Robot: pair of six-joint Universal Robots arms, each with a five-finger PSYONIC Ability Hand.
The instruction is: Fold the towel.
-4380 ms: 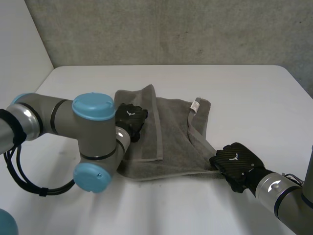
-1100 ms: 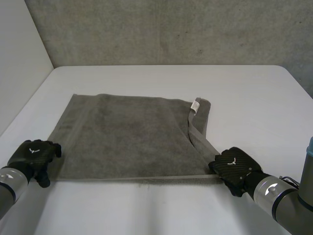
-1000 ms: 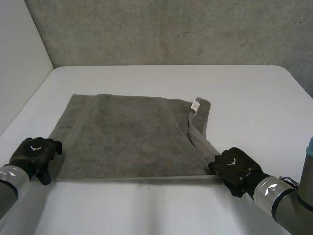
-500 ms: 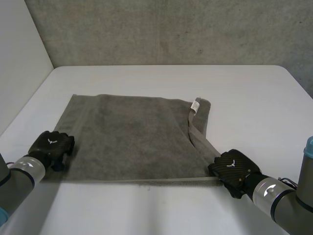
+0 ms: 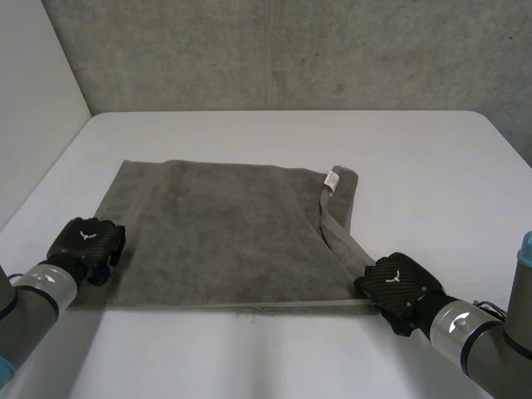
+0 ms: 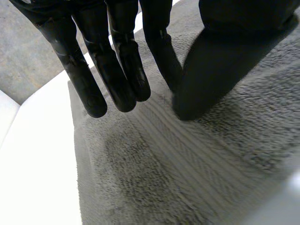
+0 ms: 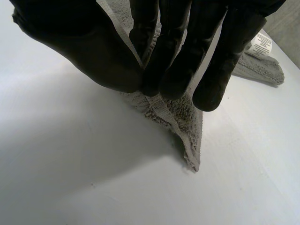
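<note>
The towel (image 5: 224,233) lies spread on the table (image 5: 432,158), from near its left edge to past the middle and closer to the near edge than the far one. My right hand (image 5: 396,284) pinches the towel's near right corner between thumb and fingers. The cloth peaks up into that grip, so I judge this end ready to lift. My left hand (image 5: 86,241) sits over the near left corner, fingers straight, holding nothing, thumb resting on the pile. It must close there, I think, before both corners can be carried toward the far edge.
</note>
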